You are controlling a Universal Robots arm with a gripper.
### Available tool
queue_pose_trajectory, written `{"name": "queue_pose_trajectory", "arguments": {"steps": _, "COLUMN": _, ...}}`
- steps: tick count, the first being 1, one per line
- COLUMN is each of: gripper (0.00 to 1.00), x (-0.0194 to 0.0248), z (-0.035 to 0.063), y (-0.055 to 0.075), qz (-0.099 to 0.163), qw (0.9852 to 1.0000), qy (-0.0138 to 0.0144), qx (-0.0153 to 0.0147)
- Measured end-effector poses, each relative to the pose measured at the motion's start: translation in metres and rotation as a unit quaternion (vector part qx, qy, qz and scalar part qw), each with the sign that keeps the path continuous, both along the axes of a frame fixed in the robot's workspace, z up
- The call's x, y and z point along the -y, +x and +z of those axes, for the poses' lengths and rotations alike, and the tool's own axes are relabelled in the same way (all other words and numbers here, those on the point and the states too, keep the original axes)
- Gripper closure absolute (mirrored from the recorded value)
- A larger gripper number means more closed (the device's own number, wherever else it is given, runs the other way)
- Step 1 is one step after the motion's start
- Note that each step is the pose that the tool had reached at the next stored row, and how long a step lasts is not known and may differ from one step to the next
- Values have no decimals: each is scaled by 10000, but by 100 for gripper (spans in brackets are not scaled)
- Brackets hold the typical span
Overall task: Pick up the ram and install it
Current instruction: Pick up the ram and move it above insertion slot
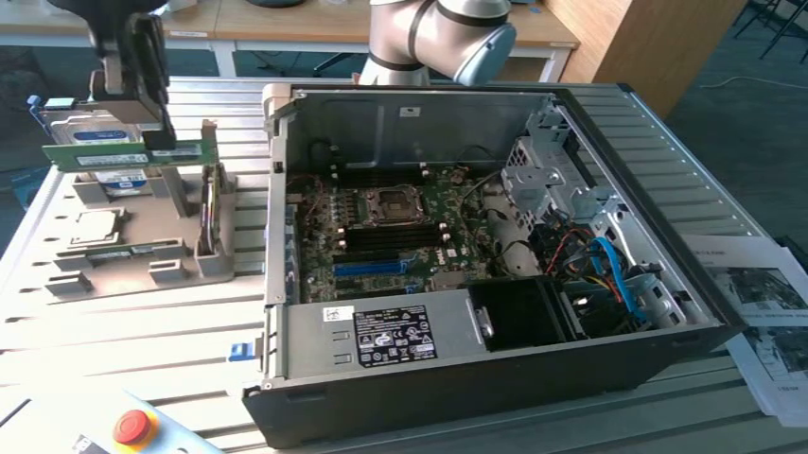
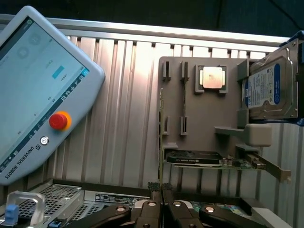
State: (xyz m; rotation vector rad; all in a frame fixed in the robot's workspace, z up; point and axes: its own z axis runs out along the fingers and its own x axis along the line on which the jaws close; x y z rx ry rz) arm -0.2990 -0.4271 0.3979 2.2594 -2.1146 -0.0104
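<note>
1. Ribbed metal tabletop (image 1: 127,350) carries a grey fixture tray (image 1: 120,281) and an open computer case (image 1: 505,388).
2. We see the gripper (image 1: 162,144) with its fingers clamped on the ram (image 1: 101,156), which hangs level above the tray.

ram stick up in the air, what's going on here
The arm's tool is shut on the ram, holding it level in the air above the grey tray, at the exterior view's left of the open case. The ram is not yet in the motherboard.
</note>
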Motion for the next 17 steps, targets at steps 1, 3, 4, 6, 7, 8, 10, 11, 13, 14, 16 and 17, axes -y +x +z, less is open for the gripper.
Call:
{"name": "queue_pose_trajectory", "arguments": {"steps": 1, "gripper": 88, "x": 2, "z": 0, "y": 24, "qz": 0, "qw": 10000, "qy": 0, "qx": -2}}
{"name": "queue_pose_trajectory", "arguments": {"steps": 3, "gripper": 88, "x": 7, "z": 0, "y": 71, "qz": 0, "qw": 10000, "qy": 0, "qx": -5}}
{"name": "queue_pose_trajectory", "arguments": {"steps": 4, "gripper": 88, "x": 8, "z": 0, "y": 94, "qz": 0, "qw": 10000, "qy": 0, "qx": -8}}
{"name": "queue_pose_trajectory", "arguments": {"steps": 6, "gripper": 88, "x": 13, "z": 0, "y": 140, "qz": 0, "qw": 10000, "qy": 0, "qx": -11}}
{"name": "queue_pose_trajectory", "arguments": {"steps": 7, "gripper": 88, "x": 14, "z": 0, "y": 163, "qz": 0, "qw": 10000, "qy": 0, "qx": -13}}
{"name": "queue_pose_trajectory", "arguments": {"steps": 8, "gripper": 88, "x": 16, "z": 0, "y": 187, "qz": 0, "qw": 10000, "qy": 0, "qx": -14}}
{"name": "queue_pose_trajectory", "arguments": {"steps": 10, "gripper": 88, "x": 21, "z": 0, "y": 234, "qz": 0, "qw": 10000, "qy": 0, "qx": -18}}
{"name": "queue_pose_trajectory", "arguments": {"steps": 11, "gripper": 88, "x": 23, "z": 0, "y": 258, "qz": 0, "qw": 10000, "qy": 0, "qx": -19}}
{"name": "queue_pose_trajectory", "arguments": {"steps": 13, "gripper": 88, "x": 27, "z": 0, "y": 304, "qz": 0, "qw": 10000, "qy": 0, "qx": -22}}
{"name": "queue_pose_trajectory", "arguments": {"steps": 14, "gripper": 88, "x": 29, "z": 0, "y": 326, "qz": 0, "qw": 10000, "qy": 0, "qx": -24}}
{"name": "queue_pose_trajectory", "arguments": {"steps": 16, "gripper": 88, "x": 32, "z": 0, "y": 374, "qz": 0, "qw": 10000, "qy": 0, "qx": -27}}
{"name": "queue_pose_trajectory", "arguments": {"steps": 17, "gripper": 88, "x": 34, "z": 0, "y": 400, "qz": 0, "qw": 10000, "qy": 0, "qx": -29}}
